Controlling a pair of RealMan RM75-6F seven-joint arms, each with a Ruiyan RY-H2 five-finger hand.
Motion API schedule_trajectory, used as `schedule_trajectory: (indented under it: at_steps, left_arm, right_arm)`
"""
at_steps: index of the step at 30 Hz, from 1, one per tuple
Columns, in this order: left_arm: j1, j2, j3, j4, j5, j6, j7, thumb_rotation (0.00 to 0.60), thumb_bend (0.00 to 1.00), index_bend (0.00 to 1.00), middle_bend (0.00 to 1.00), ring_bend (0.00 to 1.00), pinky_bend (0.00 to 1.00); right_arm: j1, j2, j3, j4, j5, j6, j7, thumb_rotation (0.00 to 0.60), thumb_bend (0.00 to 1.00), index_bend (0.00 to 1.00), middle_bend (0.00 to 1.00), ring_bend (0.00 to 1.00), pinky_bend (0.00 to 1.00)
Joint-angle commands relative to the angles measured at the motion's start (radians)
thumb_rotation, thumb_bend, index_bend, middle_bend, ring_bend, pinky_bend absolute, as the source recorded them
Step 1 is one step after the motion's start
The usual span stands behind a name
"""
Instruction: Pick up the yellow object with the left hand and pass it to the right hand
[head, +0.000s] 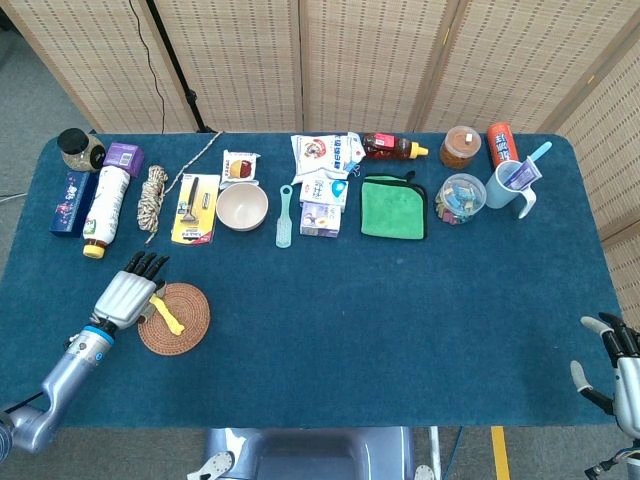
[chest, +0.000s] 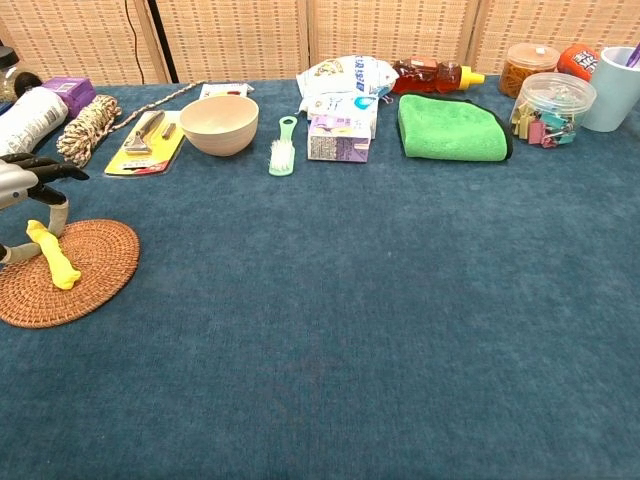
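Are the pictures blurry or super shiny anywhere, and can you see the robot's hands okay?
Head view: sharp and evenly lit, soft shadows only, no glare on the blue table; the right hand is cut off at the corner. Chest view: also clear, but the left hand is cropped at the edge beside the yellow object on the woven mat.

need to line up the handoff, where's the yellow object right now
In the head view the yellow object lies on the round woven mat near the table's front left, right beside the left hand; the chest view shows it at the far left edge.
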Motion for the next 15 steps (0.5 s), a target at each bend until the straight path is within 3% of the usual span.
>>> schedule_trajectory:
  at_steps: [1,6,15]
  left_arm:
    - [-0.002,-0.003,-0.001,0.001,-0.002,-0.002,-0.001,0.6,0.38,0.53,0.1,0.04,0.03]
    - [-0.005,-0.01,-0.002,0.003,-0.001,-0.003,-0.004,0.6,0.5,0.58,0.13,0.06,0.03]
    - [-0.007,0.002,-0.015,-0.012,0.0,0.021,-0.026,0.6,0.53,0.6,0.15,0.08,0.03]
  right_arm:
    - [-0.002,0.001,-0.001,0.001,0.001,0.0,0.002,0.6,0.37,0.26,0.2,0.27,0.25]
    - [-0.003,0.001,0.0,0.001,-0.001,0.004,0.003,0.6,0.37,0.26,0.2,0.27,0.25]
    - [-0.003,0.002,0.001,-0.001,-0.01,0.007,0.008,0.6,0.37,0.27,0.21,0.27,0.26]
